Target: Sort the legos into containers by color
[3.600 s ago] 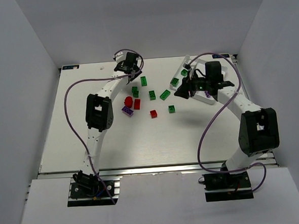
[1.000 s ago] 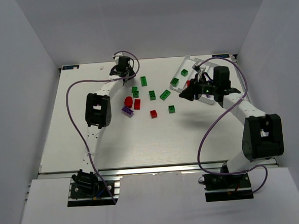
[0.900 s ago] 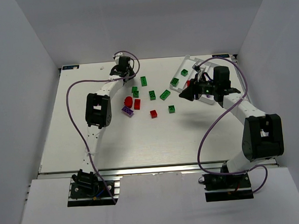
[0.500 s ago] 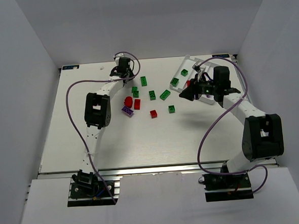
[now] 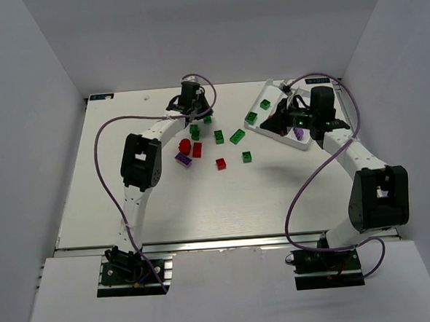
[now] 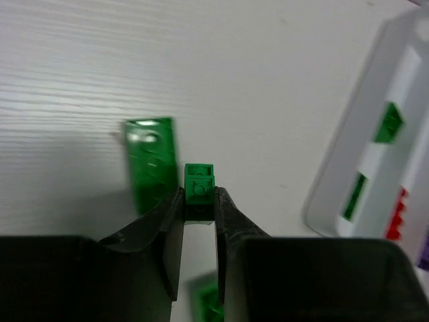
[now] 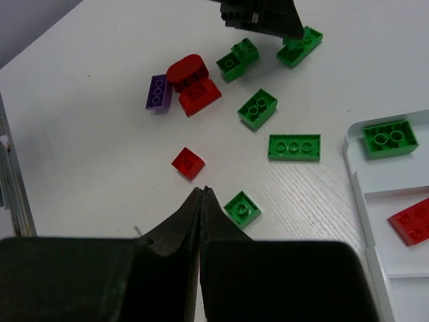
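Taking the top view first: shows the whole white surface, with both arms reaching over its far half and loose legos scattered between them. Places the tray at the far right, set askew, its compartments running from near-left to far-right. Gives away neither grip, though (far too small from up there).

Turning to the left wrist view: catches the tray's wall at the right edge, with two green legos spaced apart in the nearest compartment and a red one in the next. Finds the left end effector clenched on a small green lego, stud side facing the camera; cannot tell whether off the surface. Sets a long green lego just to its left, lying flat, long axis parallel to the fingers.

Turning to the right wrist view: shows the right end effector pinched together on nothing, above the surface, with a square green lego just beside the tips and a square red lego near.
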Available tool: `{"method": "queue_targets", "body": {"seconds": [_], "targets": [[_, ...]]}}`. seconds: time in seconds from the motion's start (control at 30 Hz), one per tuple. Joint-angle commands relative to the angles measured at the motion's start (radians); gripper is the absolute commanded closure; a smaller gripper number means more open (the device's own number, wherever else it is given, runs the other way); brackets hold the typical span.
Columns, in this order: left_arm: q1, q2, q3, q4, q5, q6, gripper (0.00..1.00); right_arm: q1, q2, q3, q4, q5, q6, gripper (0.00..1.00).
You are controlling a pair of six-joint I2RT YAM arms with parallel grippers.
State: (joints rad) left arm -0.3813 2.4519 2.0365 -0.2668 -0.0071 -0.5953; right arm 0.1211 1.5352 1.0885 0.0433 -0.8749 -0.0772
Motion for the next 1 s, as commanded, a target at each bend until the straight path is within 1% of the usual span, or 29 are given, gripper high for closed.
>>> {"method": "queue_targets", "body": {"seconds": [0.0, 0.07, 0.2, 0.37, 0.4, 0.5, 0.53, 0.67, 0.83, 0.97], "targets": [[-0.068, -0.148, -0.035, 0.092, 0.119, -0.030, 1.00, -0.026, -0.053, 0.068, -0.010, -0.016, 0.010, 1.00], [-0.102, -0.159, -0.047, 0.124, 0.146, -0.044, 1.00, -0.044, -0.063, 0.082, -0.020, -0.018, 0.011, 1.00], [-0.160, -0.134, -0.018, 0.153, 0.194, -0.070, 1.00, -0.077, -0.075, 0.090, -0.037, -0.016, 0.013, 1.00], [-0.217, -0.056, 0.043, 0.169, 0.197, -0.103, 1.00, -0.104, -0.096, 0.079, -0.042, -0.016, 0.004, 1.00], [-0.223, -0.044, 0.054, 0.170, 0.193, -0.115, 1.00, -0.107, -0.099, 0.079, -0.078, -0.018, 0.001, 1.00], [-0.243, 0.011, 0.114, 0.173, 0.156, -0.135, 0.98, -0.110, -0.109, 0.073, -0.097, -0.018, -0.009, 1.00], [-0.249, 0.025, 0.151, 0.176, 0.142, -0.139, 0.96, -0.110, -0.112, 0.068, -0.099, -0.019, -0.009, 1.00], [-0.265, 0.099, 0.246, 0.175, 0.067, -0.175, 0.95, -0.110, -0.115, 0.063, -0.109, -0.024, -0.010, 1.00], [-0.268, 0.159, 0.283, 0.207, -0.002, -0.215, 0.93, -0.110, -0.115, 0.065, -0.115, -0.030, -0.013, 0.99], [-0.269, 0.206, 0.320, 0.204, -0.021, -0.236, 0.86, -0.110, -0.113, 0.065, -0.109, -0.039, -0.006, 0.97]]}}
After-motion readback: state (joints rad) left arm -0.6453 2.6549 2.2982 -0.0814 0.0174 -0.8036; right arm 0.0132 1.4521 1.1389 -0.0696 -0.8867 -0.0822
